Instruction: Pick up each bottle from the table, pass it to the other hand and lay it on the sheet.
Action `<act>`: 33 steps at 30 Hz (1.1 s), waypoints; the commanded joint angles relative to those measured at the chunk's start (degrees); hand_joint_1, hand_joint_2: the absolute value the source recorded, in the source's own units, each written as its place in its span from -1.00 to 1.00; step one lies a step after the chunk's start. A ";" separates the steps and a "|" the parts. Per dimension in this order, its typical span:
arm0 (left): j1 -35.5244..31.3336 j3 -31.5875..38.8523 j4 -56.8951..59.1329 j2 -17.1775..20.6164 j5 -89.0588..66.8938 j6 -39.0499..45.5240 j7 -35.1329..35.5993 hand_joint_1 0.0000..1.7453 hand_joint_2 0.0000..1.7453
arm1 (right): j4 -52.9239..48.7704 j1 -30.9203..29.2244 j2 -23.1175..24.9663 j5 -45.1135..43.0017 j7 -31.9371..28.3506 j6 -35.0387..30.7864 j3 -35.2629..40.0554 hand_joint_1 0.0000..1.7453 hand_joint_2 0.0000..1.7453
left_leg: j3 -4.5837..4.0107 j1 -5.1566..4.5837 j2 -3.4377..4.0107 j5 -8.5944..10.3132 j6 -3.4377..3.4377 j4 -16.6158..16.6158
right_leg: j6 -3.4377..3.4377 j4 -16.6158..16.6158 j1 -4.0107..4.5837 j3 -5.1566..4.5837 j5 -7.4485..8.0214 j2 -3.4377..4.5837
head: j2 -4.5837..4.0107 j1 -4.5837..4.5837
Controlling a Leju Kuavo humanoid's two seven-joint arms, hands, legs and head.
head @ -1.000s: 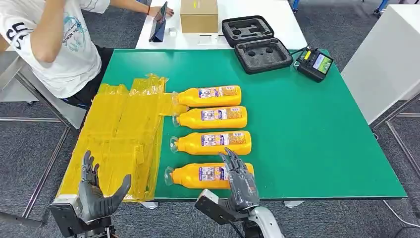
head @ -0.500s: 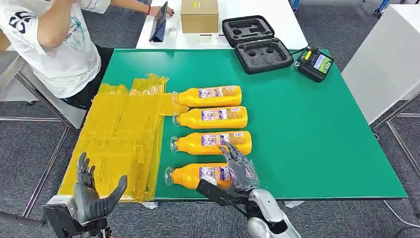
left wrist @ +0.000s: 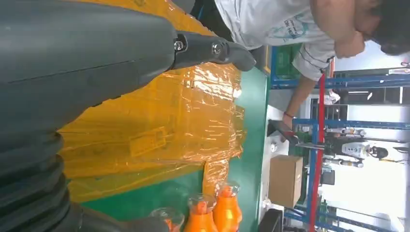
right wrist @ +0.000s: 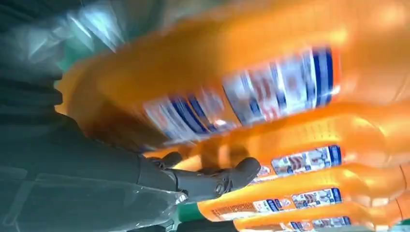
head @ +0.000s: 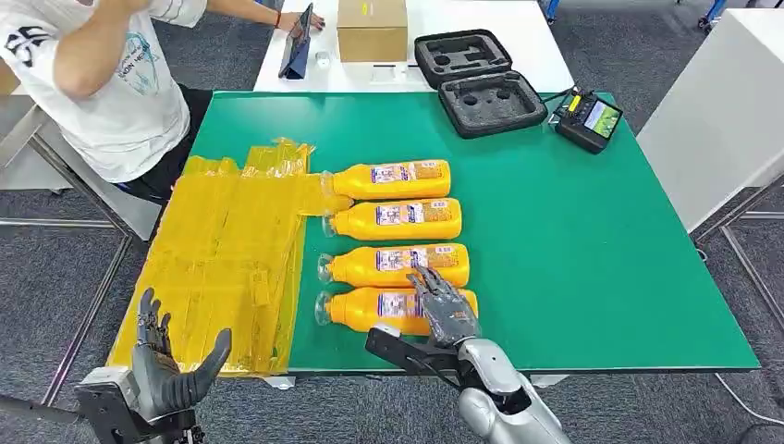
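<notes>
- Orange plastic bottle nearest me, lying on its side on the green desk, is under my right hand; fingers draped over its label end, but I can't tell if they've closed on it.
- Three more orange bottles lie in a row beyond it, caps toward the crinkly yellow plastic sheet.
- My left hand hovers wide open, palm up, by the sheet's near edge, probably waiting for the handoff.
</notes>
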 commanded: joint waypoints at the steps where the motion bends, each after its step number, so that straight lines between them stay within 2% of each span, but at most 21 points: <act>1: -0.04 1.76 1.08 -0.75 1.07 -0.49 0.37 -1.00 1.00 | 5.80 -2.04 -1.49 -1.69 -1.20 2.32 3.09 -1.00 1.00 | 0.20 0.02 -0.01 -0.07 -0.03 -0.06 | -0.02 -0.08 0.01 0.21 -0.05 0.02 | 0.00 0.02; 3: 0.20 2.01 0.94 -0.95 1.34 -0.68 0.28 -1.00 1.00 | 5.89 -1.90 -2.05 -2.55 -1.79 3.00 3.50 -0.98 1.00 | 0.31 0.03 -0.04 -0.12 -0.04 -0.07 | -0.03 -0.09 0.02 0.32 -0.10 0.01 | 0.00 0.00; 4: 0.17 2.20 1.06 -0.95 1.42 -0.76 0.26 -1.00 1.00 | 6.58 -2.42 -2.12 -2.88 -2.06 3.72 3.92 0.00 1.00 | 0.23 0.01 -0.03 -0.10 -0.03 -0.05 | -0.02 -0.08 0.01 0.24 -0.07 0.01 | 0.00 0.00; 5: 0.01 2.43 1.19 -1.02 1.47 -0.87 0.23 -1.00 1.00 | 7.27 -2.96 -2.09 -3.34 -2.35 4.27 4.41 0.58 1.00 | 0.42 0.04 -0.03 -0.18 -0.05 -0.06 | -0.04 -0.10 0.03 0.43 -0.14 0.04 | 0.00 0.00; 6: -0.05 2.45 1.18 -0.99 1.47 -0.87 0.23 -1.00 1.00 | 7.26 -3.10 -1.98 -3.33 -2.34 4.27 4.45 0.58 1.00 | 0.19 0.02 0.01 -0.08 -0.03 -0.05 | -0.02 -0.08 0.01 0.19 -0.04 0.04 | 0.00 0.00; 7: -0.05 2.45 1.18 -0.99 1.47 -0.87 0.23 -1.00 1.00 | 7.26 -3.10 -1.98 -3.33 -2.34 4.27 4.45 0.82 1.00 | 0.17 0.02 0.00 -0.08 -0.03 -0.05 | -0.02 -0.07 0.01 0.17 -0.03 0.03 | 0.00 0.00; 8: -0.48 2.72 1.52 -0.93 1.65 -1.11 0.39 -1.00 1.00 | 8.54 -3.92 -1.87 -3.83 -2.61 5.34 5.24 0.92 1.00 | 0.34 0.04 -0.02 -0.15 -0.05 -0.05 | -0.04 -0.09 0.03 0.35 -0.10 0.04 | 0.00 0.02; 10: -0.86 2.95 1.88 -0.86 1.59 -1.34 0.50 -1.00 1.00 | 9.12 -4.20 -1.91 -4.74 -3.01 6.23 5.86 1.00 1.00 | 0.28 0.02 0.00 -0.09 -0.04 -0.08 | -0.04 -0.10 0.02 0.27 -0.04 0.04 | 0.00 0.00; 17: -1.34 3.31 2.47 -0.76 2.00 -1.69 0.62 -1.00 1.00 | 9.26 -4.27 -2.00 -5.34 -3.26 6.94 6.58 1.00 1.00 | 0.48 0.03 -0.02 -0.07 -0.04 -0.08 | -0.03 -0.10 0.02 0.45 -0.04 0.00 | 0.00 0.00; 23: -0.64 4.01 1.92 -1.16 1.94 -2.50 0.55 -1.00 1.00 | 6.45 -0.46 -3.80 -5.29 -3.22 7.09 6.26 1.00 1.00 | 0.60 0.03 -0.11 -0.08 -0.04 -0.09 | -0.03 -0.13 0.03 0.57 -0.07 -0.11 | 0.00 0.00; 33: -0.95 4.12 2.14 -1.10 1.91 -2.67 0.65 -1.00 1.00 | 6.84 -0.59 -3.76 -5.14 -2.73 7.92 6.29 1.00 1.00 | 0.83 0.05 -0.18 -0.15 -0.05 -0.09 | -0.05 -0.16 0.04 0.84 -0.13 -0.13 | 0.00 0.02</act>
